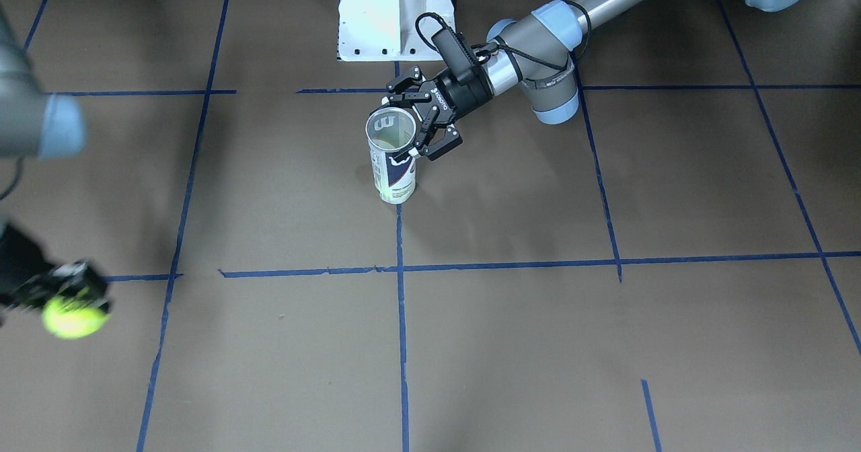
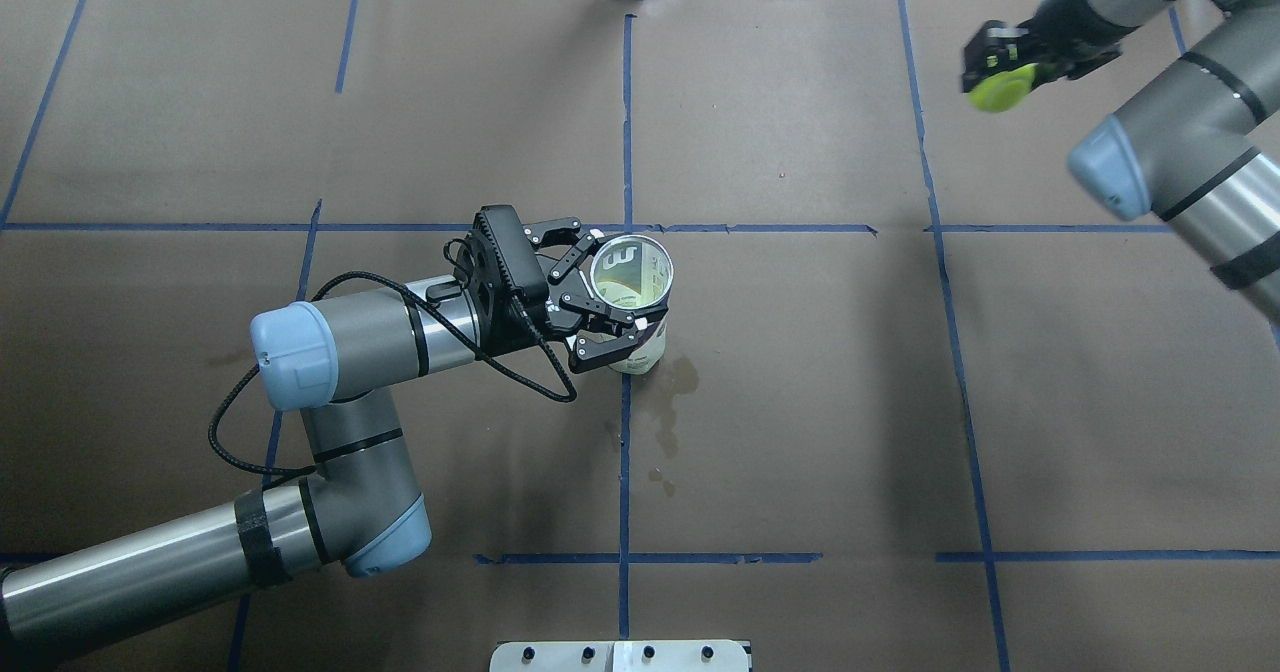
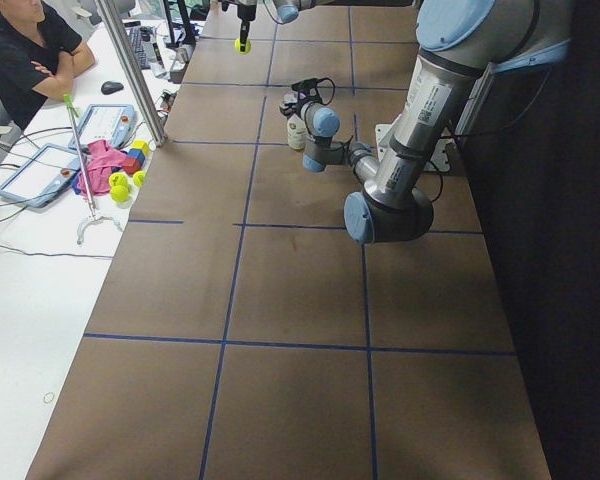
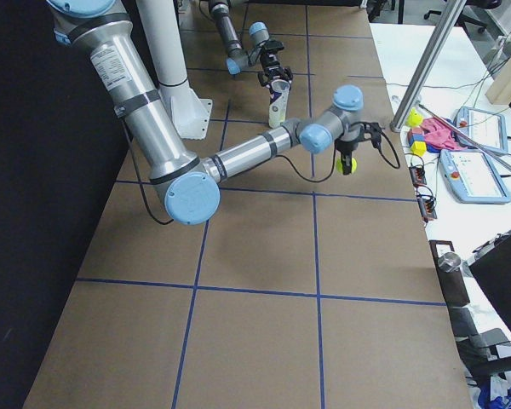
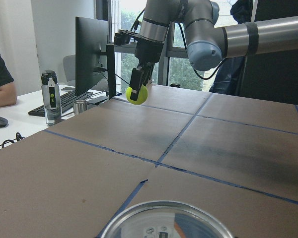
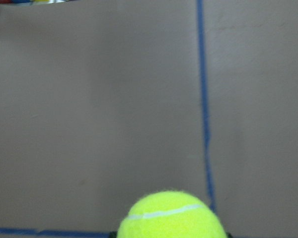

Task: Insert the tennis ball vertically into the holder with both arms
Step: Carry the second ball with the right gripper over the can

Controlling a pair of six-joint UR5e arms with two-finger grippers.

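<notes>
Starting with the front-facing view: the holder [image 1: 393, 169] stands upright on the desk [image 1: 538, 344], mouth up, near the white pedestal [image 1: 393, 15]. The left end effector [image 1: 418, 121] comes in sideways and clamps it just under the rim, one finger on each side. You can read that as bracing against tipping while leaving the mouth free. The tennis ball [image 1: 74, 316], blurred, is pinched in the right end effector [image 1: 64, 290], well apart from the holder and toward your side of the desk. Overhead: the mouth shows as a full open circle with nothing over it, and only bare desk lies between ball and holder, so the carry path looks open. A stain [image 2: 665, 417] by the base is no obstacle. Exterior right: the ball hangs between down-pointing fingers, clear of the desk and near its operator-side edge. Left wrist: the ball is aloft with the fingers pointing down almost to its bottom, which suits a straight drop. Right wrist: the ball fills the frame's bottom, with only desk and blue tape [image 6: 203, 99] beyond. The ball looks about as wide as the tube, so expect to need close centring, and mind the left fingers flanking the rim.
</notes>
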